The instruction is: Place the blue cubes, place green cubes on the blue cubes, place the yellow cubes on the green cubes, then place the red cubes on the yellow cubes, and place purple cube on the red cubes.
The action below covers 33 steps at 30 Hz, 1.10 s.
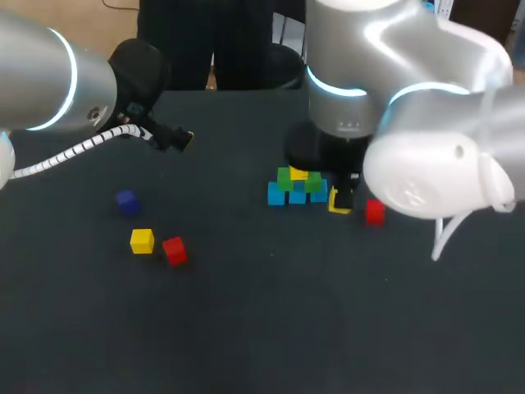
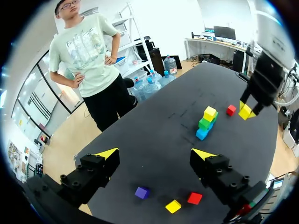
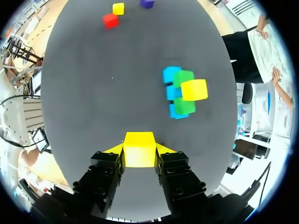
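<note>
1. As seen from the head camera, right gripper [image 1: 340, 201] sits just right of the stack [image 1: 297, 187], with a red cube [image 1: 375, 212] just right of that. Left gripper [image 1: 179, 139] is far left. Purple cube [image 1: 126, 201], loose yellow [image 1: 142, 240] and loose red [image 1: 174, 250] lie near left.
2. Left wrist: left jaws spread wide, with those three loose cubes under the gripper.
3. Right wrist: right jaws pinch a yellow cube [image 3: 139, 149]. Stack is ahead: three blue, two green, one yellow on top.
</note>
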### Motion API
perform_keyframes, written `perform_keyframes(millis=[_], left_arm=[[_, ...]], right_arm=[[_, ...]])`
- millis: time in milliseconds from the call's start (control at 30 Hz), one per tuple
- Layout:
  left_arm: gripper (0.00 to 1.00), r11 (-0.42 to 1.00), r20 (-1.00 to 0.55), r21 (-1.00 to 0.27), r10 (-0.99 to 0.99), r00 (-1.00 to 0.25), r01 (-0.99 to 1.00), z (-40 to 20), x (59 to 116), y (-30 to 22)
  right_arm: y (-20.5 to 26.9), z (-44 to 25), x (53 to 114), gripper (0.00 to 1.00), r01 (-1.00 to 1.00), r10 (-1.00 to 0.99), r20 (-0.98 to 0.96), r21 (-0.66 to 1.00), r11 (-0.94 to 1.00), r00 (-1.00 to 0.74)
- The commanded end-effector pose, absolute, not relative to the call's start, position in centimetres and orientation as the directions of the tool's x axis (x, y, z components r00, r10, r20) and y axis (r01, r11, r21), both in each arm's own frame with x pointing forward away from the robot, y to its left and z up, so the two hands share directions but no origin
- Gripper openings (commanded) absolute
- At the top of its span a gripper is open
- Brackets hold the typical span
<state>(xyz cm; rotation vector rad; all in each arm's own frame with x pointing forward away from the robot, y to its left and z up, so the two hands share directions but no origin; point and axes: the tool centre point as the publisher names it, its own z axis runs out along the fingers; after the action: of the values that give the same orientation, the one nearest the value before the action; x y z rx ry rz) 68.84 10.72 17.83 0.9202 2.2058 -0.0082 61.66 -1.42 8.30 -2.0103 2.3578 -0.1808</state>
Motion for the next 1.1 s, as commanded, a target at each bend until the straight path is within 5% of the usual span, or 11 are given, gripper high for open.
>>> perform_keyframes(millis=[33,900,1100], left_arm=[[1.00,0.743,-0.633,0.257,0.613,-0.473,0.618,17.8,68.8,10.8],[1.00,0.743,-0.633,0.257,0.613,-0.473,0.618,17.8,68.8,10.8],[1.00,0.743,-0.633,0.257,0.613,-0.473,0.618,17.8,68.8,10.8]], right_arm=[[-1.4,8.5,62.4,0.00,-0.981,-0.986,0.029,-0.106,0.162,-0.166],[-0.9,8.8,62.7,0.00,-0.983,-0.989,-0.003,-0.111,0.148,-0.149],[-8.7,8.3,65.4,0.00,-0.967,-0.972,0.127,-0.187,0.173,-0.199]])
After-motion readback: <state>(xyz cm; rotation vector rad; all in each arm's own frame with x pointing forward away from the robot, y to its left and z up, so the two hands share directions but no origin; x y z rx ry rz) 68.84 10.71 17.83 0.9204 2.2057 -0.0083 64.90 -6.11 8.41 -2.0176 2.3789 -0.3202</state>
